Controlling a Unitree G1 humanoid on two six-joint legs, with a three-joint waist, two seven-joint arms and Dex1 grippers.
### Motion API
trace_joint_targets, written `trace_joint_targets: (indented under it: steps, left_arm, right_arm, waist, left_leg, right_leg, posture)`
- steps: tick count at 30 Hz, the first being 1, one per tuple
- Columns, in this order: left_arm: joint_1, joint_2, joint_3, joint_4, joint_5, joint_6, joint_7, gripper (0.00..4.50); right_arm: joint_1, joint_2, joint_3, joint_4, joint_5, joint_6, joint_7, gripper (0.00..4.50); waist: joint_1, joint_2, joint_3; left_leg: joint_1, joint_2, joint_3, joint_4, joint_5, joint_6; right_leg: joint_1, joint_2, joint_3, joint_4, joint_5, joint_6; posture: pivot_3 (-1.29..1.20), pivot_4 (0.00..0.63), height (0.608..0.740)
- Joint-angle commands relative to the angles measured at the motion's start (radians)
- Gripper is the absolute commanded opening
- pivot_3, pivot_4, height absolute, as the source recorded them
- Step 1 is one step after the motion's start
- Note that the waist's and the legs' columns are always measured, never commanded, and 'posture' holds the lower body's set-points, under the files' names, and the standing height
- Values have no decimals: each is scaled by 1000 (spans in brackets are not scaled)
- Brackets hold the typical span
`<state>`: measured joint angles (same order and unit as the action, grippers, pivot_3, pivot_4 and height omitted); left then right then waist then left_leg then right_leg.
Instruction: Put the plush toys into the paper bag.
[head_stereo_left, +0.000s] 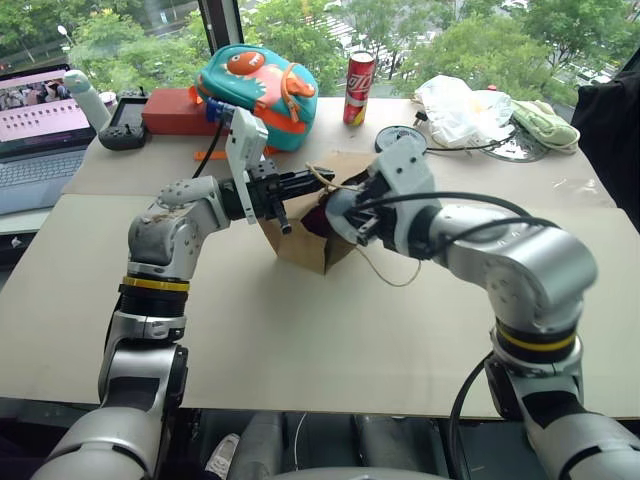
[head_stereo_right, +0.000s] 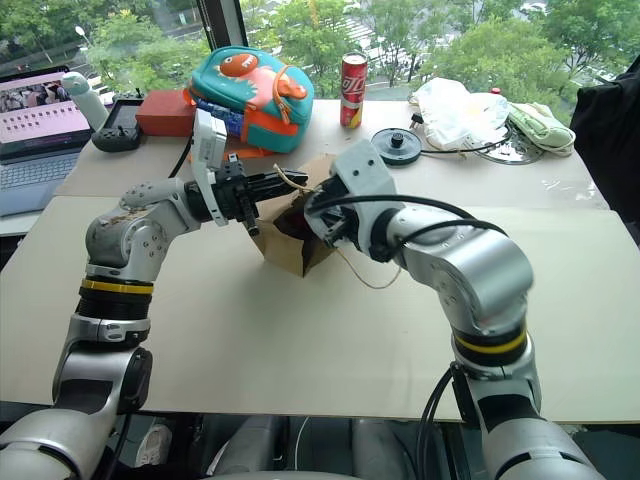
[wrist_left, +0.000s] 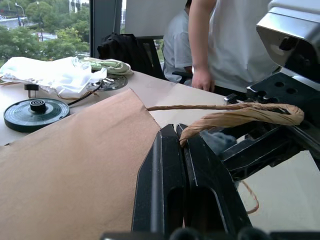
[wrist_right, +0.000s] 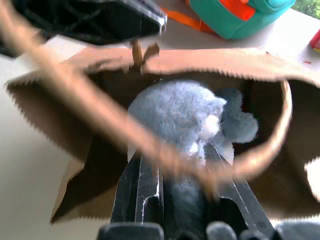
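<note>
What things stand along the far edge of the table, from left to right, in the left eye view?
Laptop → red box → backpack → can → white bag → green cloth.

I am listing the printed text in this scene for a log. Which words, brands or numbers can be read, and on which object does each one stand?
Nothing can be read for certain.
Red can: white lettering, too small and blurred to read.
Laptop screen: pink page with pictures, text too small to read.
Teal backpack: an orange fish picture, no words.
Paper bag: plain brown, no print visible.
</note>
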<state>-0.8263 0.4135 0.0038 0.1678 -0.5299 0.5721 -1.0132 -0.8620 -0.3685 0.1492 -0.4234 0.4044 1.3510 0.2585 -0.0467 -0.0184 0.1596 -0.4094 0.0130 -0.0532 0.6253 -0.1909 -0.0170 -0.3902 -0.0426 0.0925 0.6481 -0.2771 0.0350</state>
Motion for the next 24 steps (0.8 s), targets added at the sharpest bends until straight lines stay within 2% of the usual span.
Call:
trace_joint_targets:
  steps: [1, 7, 16, 20, 24]
  left_arm:
    - [-27, 2, 9, -20, -2, -15, -3, 0]
    - [-25, 2, 9, -22, -3, -16, -3, 0]
    - [-28, 1, 9, -14, -1, -17, -5, 0]
    - [-33, 0, 9, -7, 1, -20, -8, 0]
    - [-32, 1, 9, -9, 0, -20, -8, 0]
  right_arm:
    - [-51, 25, -15, 30, -24, -79, 0, 2362]
    - [-40, 32, -24, 20, -26, -72, -2, 4416]
    - [0, -42, -56, -39, -22, -38, 17, 4466]
    - [117, -191, -104, -129, 17, -17, 102, 4466]
    - [228, -240, -104, -180, 44, -32, 141, 4466]
  waist:
    - [1, 0, 0]
    - [3, 0, 0]
    - [2, 0, 0]
    - [10, 0, 0]
    - [4, 0, 0]
  left_leg:
    - [0, 0, 0, 0, 0, 0]
    - [-2, 0, -1, 0, 0, 0]
    - [-1, 0, -1, 0, 0, 0]
    - [-2, 0, -2, 0, 0, 0]
    - [-4, -1, -2, 0, 0, 0]
  right_leg:
    - [0, 0, 0, 0, 0, 0]
    - [0, -1, -1, 1, 0, 0]
    - [0, 0, -1, 0, 0, 0]
    - [0, -1, -2, 0, 0, 0]
    - [0, -1, -2, -1, 0, 0]
  posture:
    - [0, 150, 739]
    - [0, 150, 739]
    - [0, 150, 739]
    - [0, 150, 739]
    - [0, 150, 739]
